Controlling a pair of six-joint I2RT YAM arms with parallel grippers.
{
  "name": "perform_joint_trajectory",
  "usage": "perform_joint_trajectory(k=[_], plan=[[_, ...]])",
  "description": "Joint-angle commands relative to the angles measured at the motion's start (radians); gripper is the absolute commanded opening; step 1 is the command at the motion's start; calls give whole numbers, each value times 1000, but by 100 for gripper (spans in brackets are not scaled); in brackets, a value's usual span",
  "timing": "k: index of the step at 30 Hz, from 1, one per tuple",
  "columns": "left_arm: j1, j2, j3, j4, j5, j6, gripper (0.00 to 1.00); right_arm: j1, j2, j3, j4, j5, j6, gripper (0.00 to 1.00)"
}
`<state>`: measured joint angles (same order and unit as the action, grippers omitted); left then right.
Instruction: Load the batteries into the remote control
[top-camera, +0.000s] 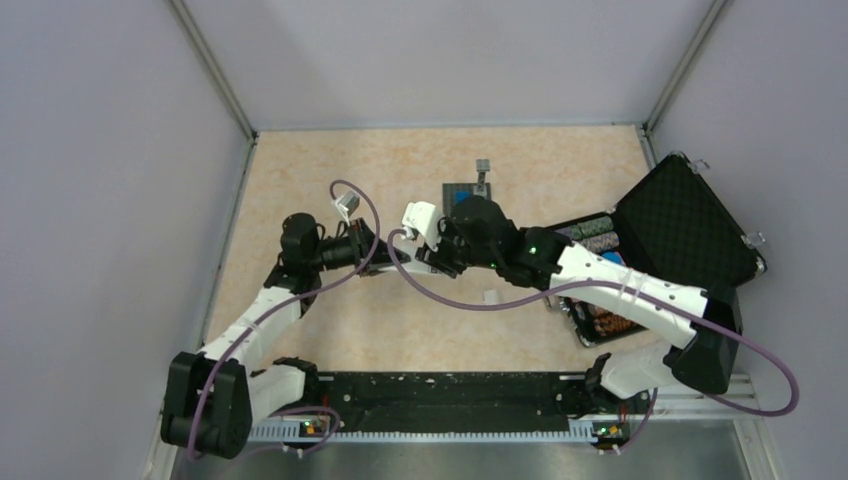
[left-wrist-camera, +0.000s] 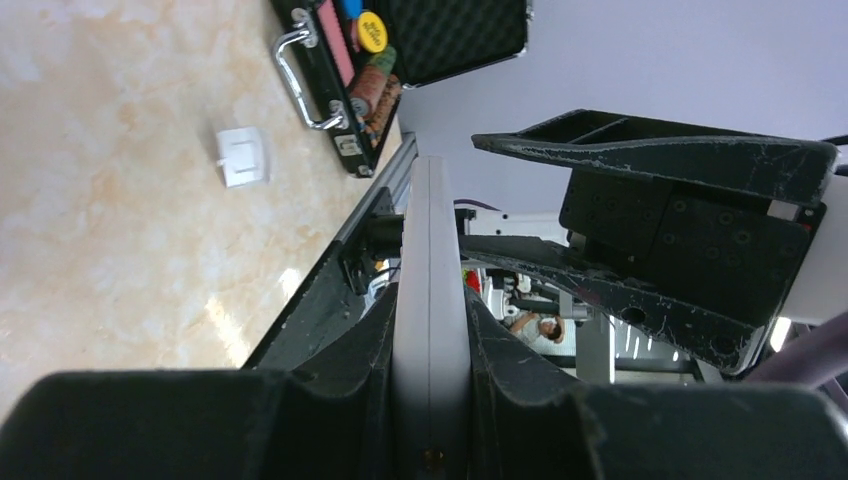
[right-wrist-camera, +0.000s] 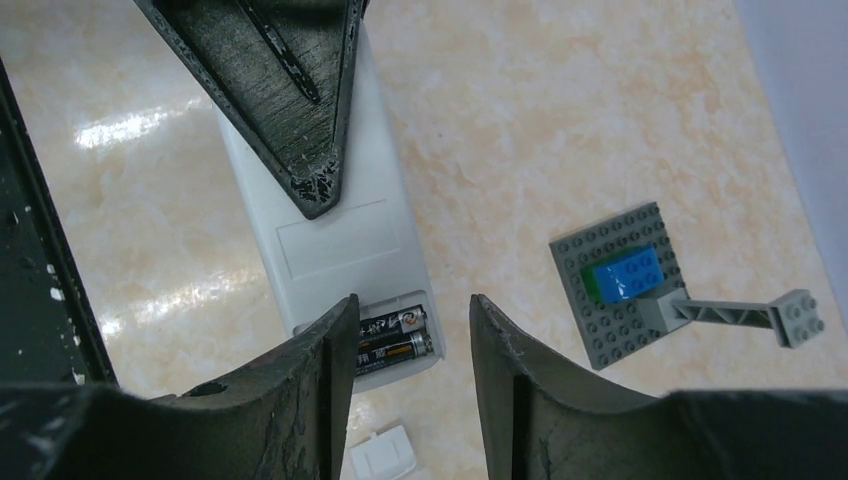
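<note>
The white remote control (right-wrist-camera: 330, 240) is held above the table, plain back towards the right wrist camera. Its end compartment is open, and two dark batteries (right-wrist-camera: 400, 336) lie side by side inside. My left gripper (left-wrist-camera: 432, 330) is shut on the remote, seen edge-on (left-wrist-camera: 432, 250) between its fingers. One left finger (right-wrist-camera: 285, 90) lies across the remote's back. My right gripper (right-wrist-camera: 412, 320) is open and empty, its jaws just over the compartment end. In the top view the two grippers meet at mid-table, left (top-camera: 383, 252) and right (top-camera: 440, 262).
The small white battery cover (right-wrist-camera: 385, 455) lies loose on the table (top-camera: 492, 296). A grey studded plate with a blue block (right-wrist-camera: 620, 285) sits beyond. An open black case of poker chips (top-camera: 680, 230) stands at the right.
</note>
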<state>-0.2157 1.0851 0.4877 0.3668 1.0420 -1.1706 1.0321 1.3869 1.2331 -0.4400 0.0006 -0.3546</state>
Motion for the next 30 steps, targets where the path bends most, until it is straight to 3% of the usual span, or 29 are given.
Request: perform_joint_trajectory(k=[1, 4, 9, 15, 21, 30], plan=[[-7, -15, 144, 103, 128, -25, 0, 13, -9, 68, 10, -4, 82, 46], [1, -8, 192, -99, 99, 122, 0, 10, -8, 119, 0, 73, 176, 49], [4, 10, 190, -217, 55, 240, 0, -31, -28, 115, -24, 205, 395, 59], [0, 59, 111, -262, -8, 330, 0, -273, -90, -110, -69, 151, 784, 57], [-59, 158, 25, -187, -105, 357, 0, -311, -4, -269, -83, 183, 824, 49], [-130, 352, -72, -13, -175, 399, 0, -311, 128, -296, -104, 243, 825, 43]])
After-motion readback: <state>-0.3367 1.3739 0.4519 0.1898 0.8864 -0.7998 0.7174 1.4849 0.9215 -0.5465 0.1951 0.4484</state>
